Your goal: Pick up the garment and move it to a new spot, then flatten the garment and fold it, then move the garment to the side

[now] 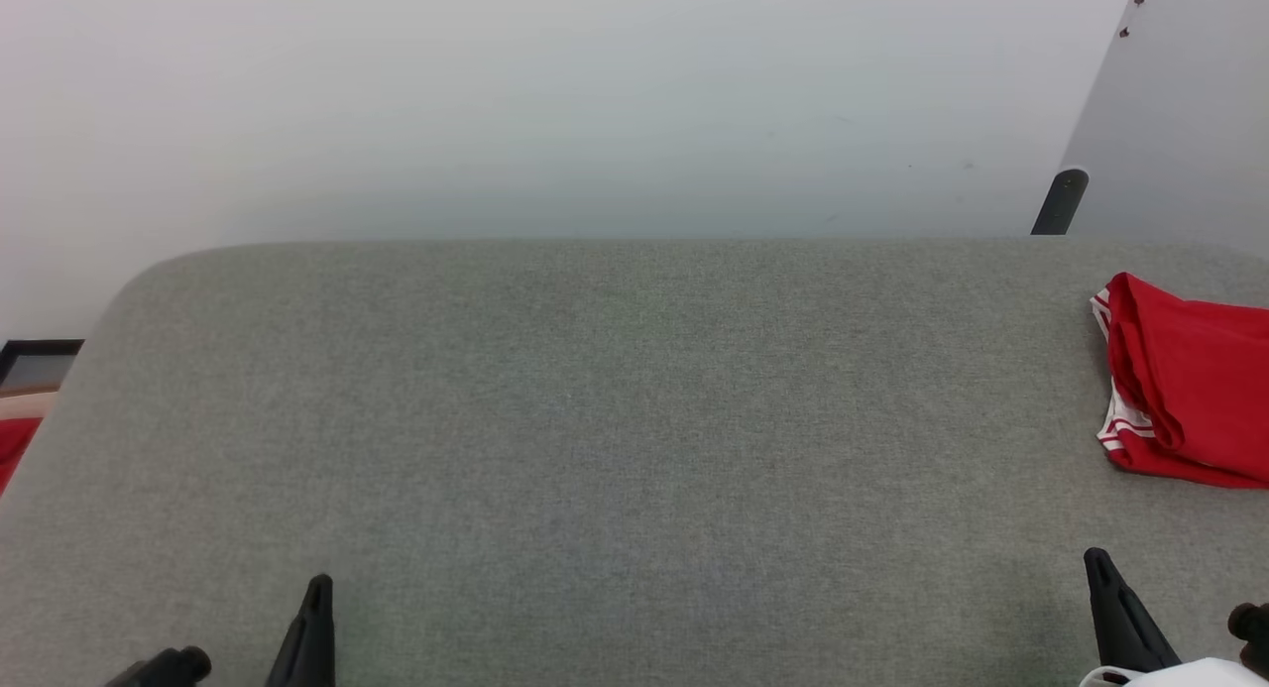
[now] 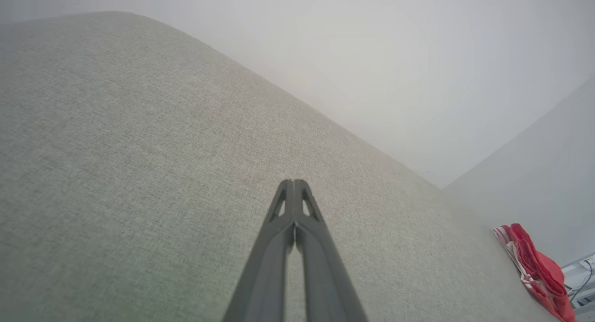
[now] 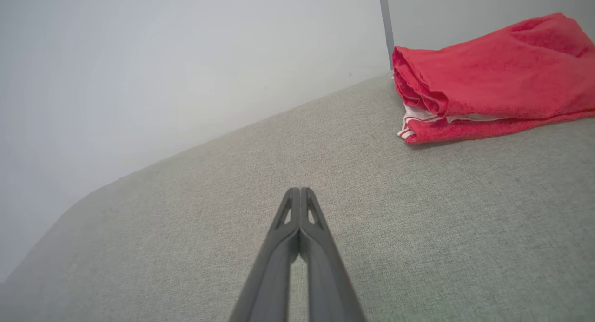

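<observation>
Garment (image 1: 1190, 400), red w/ white striped trim, lies folded at far right of grey fabric surface (image 1: 595, 419). My left gripper (image 2: 294, 183) & right gripper (image 3: 301, 191) are both pinched closed, holding nothing, near front edge, apart from garment.

The garment (image 1: 1190, 400) lies rightmost on the cushion (image 1: 595, 419), beyond the right gripper (image 1: 1096, 562); wall (image 1: 496, 102) seemingly behind.
</observation>
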Robot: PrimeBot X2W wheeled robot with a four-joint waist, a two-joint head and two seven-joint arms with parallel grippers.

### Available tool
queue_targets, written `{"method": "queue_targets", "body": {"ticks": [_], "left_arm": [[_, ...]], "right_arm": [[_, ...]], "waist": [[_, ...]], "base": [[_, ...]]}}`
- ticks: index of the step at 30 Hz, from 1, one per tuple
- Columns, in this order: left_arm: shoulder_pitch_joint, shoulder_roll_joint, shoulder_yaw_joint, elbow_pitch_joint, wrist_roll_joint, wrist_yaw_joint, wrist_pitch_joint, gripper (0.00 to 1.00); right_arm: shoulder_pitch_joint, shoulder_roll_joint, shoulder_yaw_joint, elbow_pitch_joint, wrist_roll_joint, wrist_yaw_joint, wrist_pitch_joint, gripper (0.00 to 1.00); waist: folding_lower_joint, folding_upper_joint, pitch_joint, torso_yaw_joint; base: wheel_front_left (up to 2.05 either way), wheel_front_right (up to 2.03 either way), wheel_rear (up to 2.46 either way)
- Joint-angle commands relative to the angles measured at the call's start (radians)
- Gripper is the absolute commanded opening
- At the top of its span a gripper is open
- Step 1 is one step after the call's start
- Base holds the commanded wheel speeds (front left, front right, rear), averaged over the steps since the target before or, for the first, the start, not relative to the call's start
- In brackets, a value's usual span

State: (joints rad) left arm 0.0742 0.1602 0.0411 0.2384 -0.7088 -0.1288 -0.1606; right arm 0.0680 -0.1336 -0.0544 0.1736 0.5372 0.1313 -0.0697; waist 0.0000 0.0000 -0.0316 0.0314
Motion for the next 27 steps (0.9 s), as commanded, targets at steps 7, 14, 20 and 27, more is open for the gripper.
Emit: {"method": "queue_targets", "body": {"ticks": [7,14,20,27], "left_arm": [[-0.042,-0.006,0.014,-0.011,-0.106,-0.001,0.03,0.0],[-0.057,-0.017,0.02,-0.01,-0.191,-0.001,0.056,0.0],[-0.07,-0.026,0.026,-0.008,-0.26,-0.001,0.077,0.0],[-0.085,-0.036,0.032,-0.007,-0.335,-0.001,0.1,0.0]], "right_arm": [[-0.041,0.006,-0.011,-0.003,0.125,0.0,0.018,0.0],[-0.057,0.015,-0.017,0.005,0.226,0.0,0.036,0.0],[-0.07,0.021,-0.021,0.011,0.309,0.0,0.051,0.0],[-0.083,0.029,-0.026,0.018,0.397,0.0,0.067,0.0]], "waist": [[0.0,0.0,0.002,-0.002],[0.0,0.0,0.005,-0.004],[0.0,0.0,0.007,-0.006],[0.0,0.0,0.009,-0.008]], "base": [[0.0,0.0,0.0],[0.0,0.0,0.0],[0.0,0.0,0.0],[0.0,0.0,0.0]]}}
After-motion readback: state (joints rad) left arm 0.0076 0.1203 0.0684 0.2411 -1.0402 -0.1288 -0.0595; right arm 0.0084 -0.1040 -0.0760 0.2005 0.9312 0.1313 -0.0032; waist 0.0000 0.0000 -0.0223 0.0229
